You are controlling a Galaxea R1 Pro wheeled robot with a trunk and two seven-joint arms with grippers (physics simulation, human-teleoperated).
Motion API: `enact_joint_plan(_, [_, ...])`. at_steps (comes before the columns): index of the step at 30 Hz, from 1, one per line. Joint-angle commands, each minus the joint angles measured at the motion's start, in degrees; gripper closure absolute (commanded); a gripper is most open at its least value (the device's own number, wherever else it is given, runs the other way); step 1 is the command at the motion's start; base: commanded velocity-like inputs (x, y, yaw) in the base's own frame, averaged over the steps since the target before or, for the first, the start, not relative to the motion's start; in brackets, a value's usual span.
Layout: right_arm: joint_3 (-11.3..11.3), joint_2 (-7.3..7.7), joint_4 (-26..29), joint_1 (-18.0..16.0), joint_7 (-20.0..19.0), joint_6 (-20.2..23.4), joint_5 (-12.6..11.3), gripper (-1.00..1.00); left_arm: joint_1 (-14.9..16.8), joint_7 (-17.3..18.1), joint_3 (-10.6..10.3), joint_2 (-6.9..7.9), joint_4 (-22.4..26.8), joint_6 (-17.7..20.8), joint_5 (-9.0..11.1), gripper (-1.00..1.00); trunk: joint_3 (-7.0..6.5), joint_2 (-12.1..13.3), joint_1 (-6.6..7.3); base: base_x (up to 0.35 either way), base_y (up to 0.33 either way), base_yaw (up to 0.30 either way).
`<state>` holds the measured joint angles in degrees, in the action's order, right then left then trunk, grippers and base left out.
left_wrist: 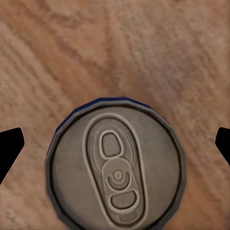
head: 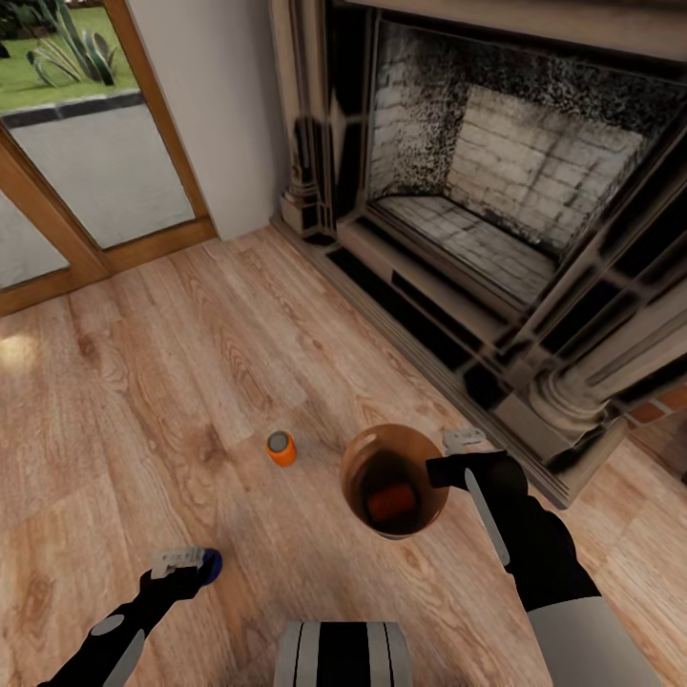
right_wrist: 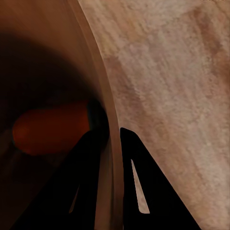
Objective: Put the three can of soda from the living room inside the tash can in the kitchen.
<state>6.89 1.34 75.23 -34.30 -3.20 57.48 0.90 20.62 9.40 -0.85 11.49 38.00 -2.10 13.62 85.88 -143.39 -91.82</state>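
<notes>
A: Left gripper (left_wrist: 115, 143) over the dark blue soda can (left_wrist: 116, 165), near left on the wood floor (head: 191, 363); jaws spread, can between them, no contact seen.

B: Rigid, light, slick; take mid-wall. Right gripper (right_wrist: 113, 139) pinches the trash can (head: 355, 458) rim, one orange can (head: 391, 500) inside; another orange can (head: 281, 447) stands farther left.

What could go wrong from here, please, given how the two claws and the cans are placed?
The right claw pinches only the thin rim of the glossy brown round bin; it might tilt or slip, spilling the orange can lying inside.

The left claw is open around the dark blue silver-topped can; closing off-centre could tip it.

The upright orange can on the wood floor stands near the bin and could be knocked.
</notes>
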Motion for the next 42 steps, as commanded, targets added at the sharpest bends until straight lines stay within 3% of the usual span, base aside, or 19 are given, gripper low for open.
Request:
enact_joint_plan(1, [0.0, -0.03, -0.3, 0.0, -0.2, 0.0, -1.0, 1.00, 0.0, 0.0, 0.0, -0.02, 0.0, 0.0, 0.0, -1.00, 0.05, 0.0, -0.14, 0.000, 0.000, 0.000])
enact_joint_plan(22, [0.0, -0.03, -0.3, 0.0, -0.2, 0.0, -1.0, 1.00, 0.0, 0.0, 0.0, 0.01, 0.0, 0.0, 0.0, -1.00, 0.70, 0.0, -0.14, 0.000, 0.000, 0.000])
enact_joint_plan(23, [0.0, -0.03, -0.3, 0.0, -0.2, 0.0, -1.0, 1.00, 0.0, 0.0, 0.0, 0.02, 0.0, 0.0, 0.0, 1.00, 0.71, 0.0, -0.14, 0.000, 0.000, 0.000])
enact_joint_plan(42, [0.0, -0.03, -0.3, 0.0, -0.2, 0.0, -1.0, 1.00, 0.0, 0.0, 0.0, 0.00, 0.0, 0.0, 0.0, 1.00, 0.74, 0.0, -0.14, 0.000, 0.000, 0.000])
